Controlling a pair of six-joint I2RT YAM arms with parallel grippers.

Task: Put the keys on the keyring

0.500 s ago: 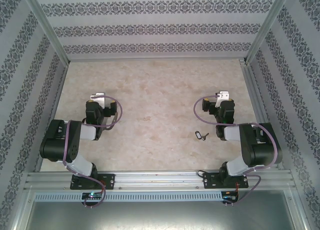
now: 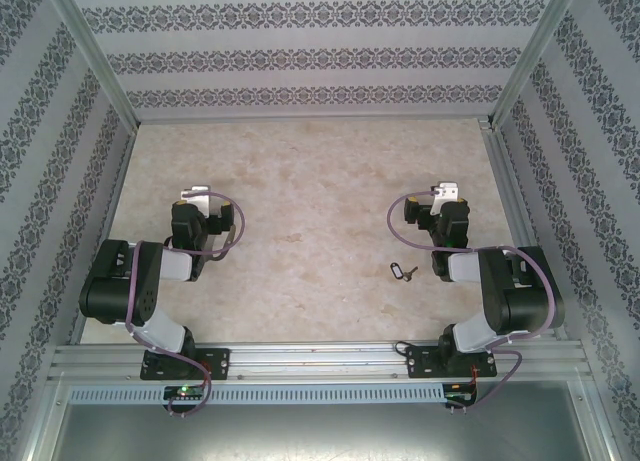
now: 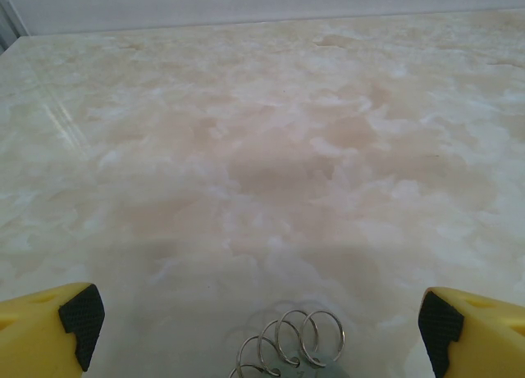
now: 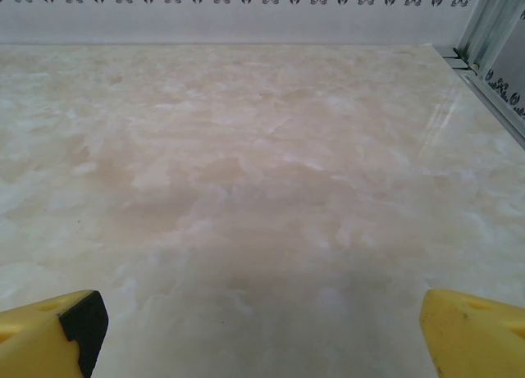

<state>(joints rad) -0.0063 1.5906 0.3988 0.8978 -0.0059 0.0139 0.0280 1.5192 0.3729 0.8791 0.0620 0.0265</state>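
Note:
A tiny key [image 2: 402, 271] with a dark head and a pale loop lies on the marble-patterned table, just left of the right arm's forearm and nearer the bases than both grippers. The keyring [image 3: 289, 345], which looks like several overlapping thin silver wire loops, rests on the table at the bottom edge of the left wrist view, between the yellow fingers [image 3: 49, 329]. My left gripper [image 3: 254, 321] is open, its jaws wide apart and touching nothing. My right gripper [image 4: 258, 321] is also open over bare table, holding nothing. From above, the left gripper [image 2: 195, 194] and right gripper [image 2: 445, 192] both point toward the far wall.
Patterned walls with aluminium posts [image 2: 95, 66] enclose the table on three sides. A metal rail [image 2: 320, 361] runs along the near edge under the arm bases. The marble surface [image 2: 320, 181] stretches ahead of both grippers to the back wall.

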